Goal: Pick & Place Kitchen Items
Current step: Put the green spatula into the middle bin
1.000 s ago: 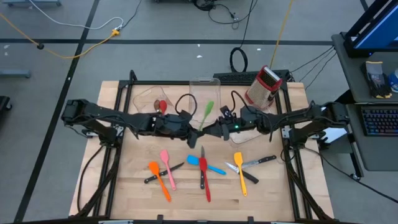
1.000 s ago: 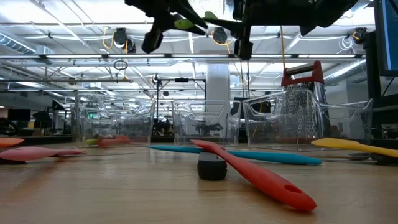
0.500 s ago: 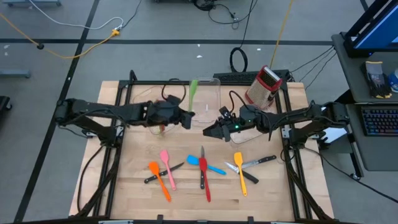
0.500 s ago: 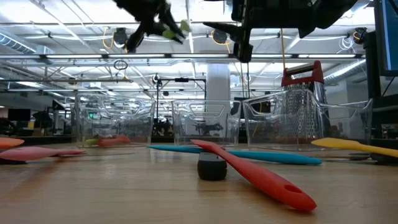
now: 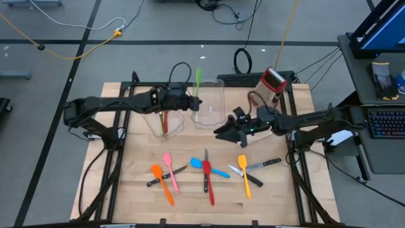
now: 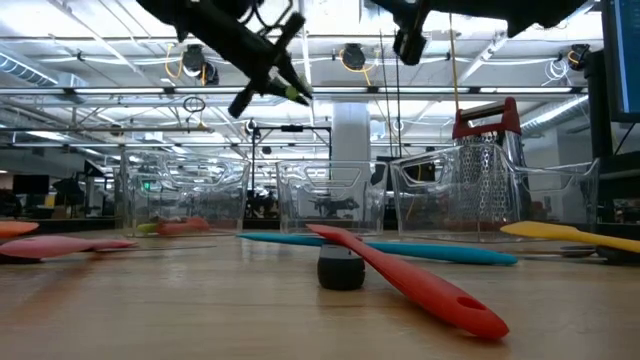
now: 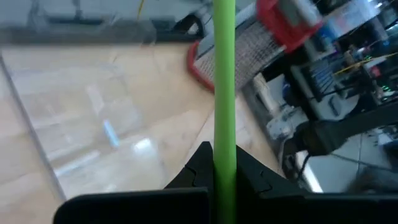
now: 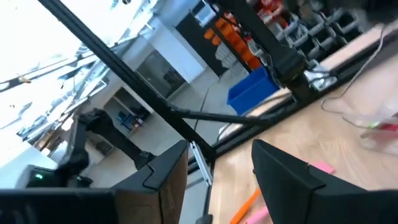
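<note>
High view: the left pincer [image 5: 187, 100] sits over the back of the desk [image 5: 126, 190], between two clear bins, pinching a green spatula [image 5: 198, 81] by its handle. The spatula is slim and bright lime, its flat blade reaching out past the pincer over the middle bin [image 5: 209, 101]. From the left wrist view the straight green handle [image 7: 224, 93] runs up between the two dark fingers [image 7: 196, 168], pressed together on it, with the red-topped grater [image 7: 273, 31] beyond.

The left bin [image 5: 166, 117] holds a red utensil [image 5: 165, 120]. The right pincer [image 5: 223, 132] hangs just in front of the middle bin, above the desk, fingers spread and holding nothing; the right wrist view shows a clear gap between its fingers [image 8: 283, 180].

Spread across the front of the desk lie an orange spatula [image 5: 162, 183], a pink one [image 5: 170, 171], a blue one [image 5: 209, 168], a red one [image 5: 208, 183], a yellow one [image 5: 244, 176] and black-handled knives [image 5: 264, 164]. At low view the red spatula [image 6: 410, 280] lies nearest, the blue behind it.
</note>
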